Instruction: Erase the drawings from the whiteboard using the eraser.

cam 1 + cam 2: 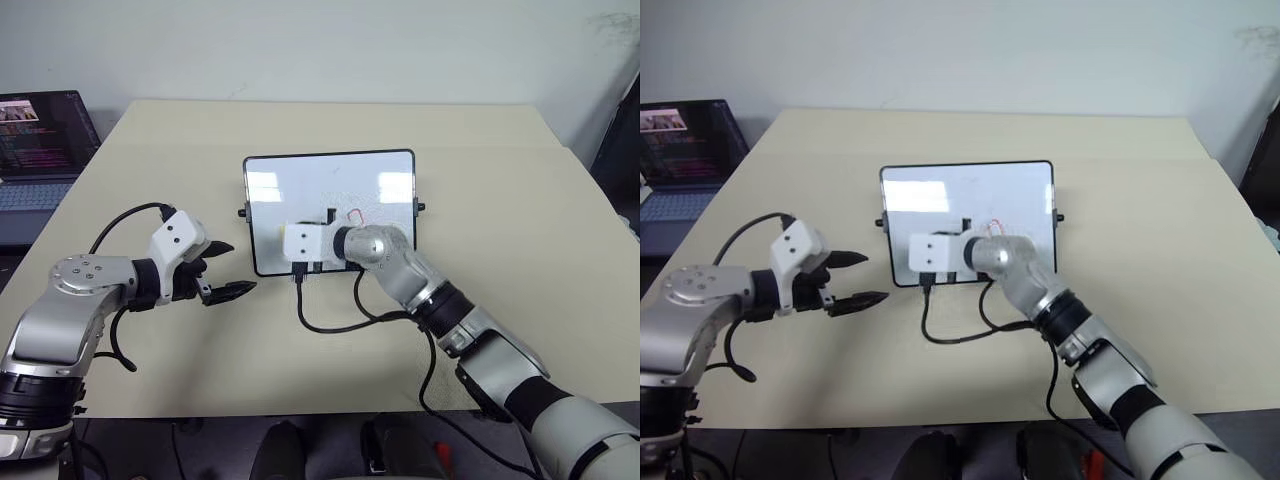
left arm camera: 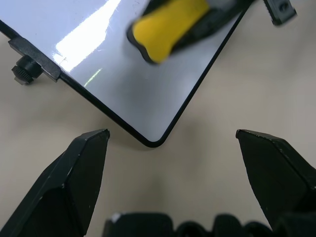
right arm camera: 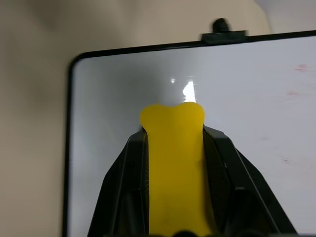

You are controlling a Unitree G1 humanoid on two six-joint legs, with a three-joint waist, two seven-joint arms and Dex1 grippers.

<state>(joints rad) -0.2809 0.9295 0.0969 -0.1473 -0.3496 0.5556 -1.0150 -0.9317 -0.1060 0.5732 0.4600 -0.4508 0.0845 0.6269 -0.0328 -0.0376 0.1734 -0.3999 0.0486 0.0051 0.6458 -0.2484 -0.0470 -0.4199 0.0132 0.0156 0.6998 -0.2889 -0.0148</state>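
The whiteboard (image 1: pixel 300 185) lies flat in the middle of the table. Thin red drawings (image 1: pixel 355 215) remain right of its centre. My right gripper (image 3: pixel 173 131) is shut on the yellow eraser (image 3: pixel 173 168), which sits over the board's near left part, close to the left side knob (image 3: pixel 222 25). In the head views the white wrist block (image 1: pixel 300 243) hides the eraser. My left gripper (image 1: pixel 240 267) hangs open and holds nothing, just left of the board's near left corner (image 2: pixel 153 142). The eraser (image 2: pixel 165 27) also appears in the left wrist view.
An open laptop (image 1: pixel 40 140) stands past the table's far left edge. A black cable (image 1: pixel 330 322) loops on the table in front of the board, under my right arm. The beige table (image 1: pixel 500 200) stretches right of the board.
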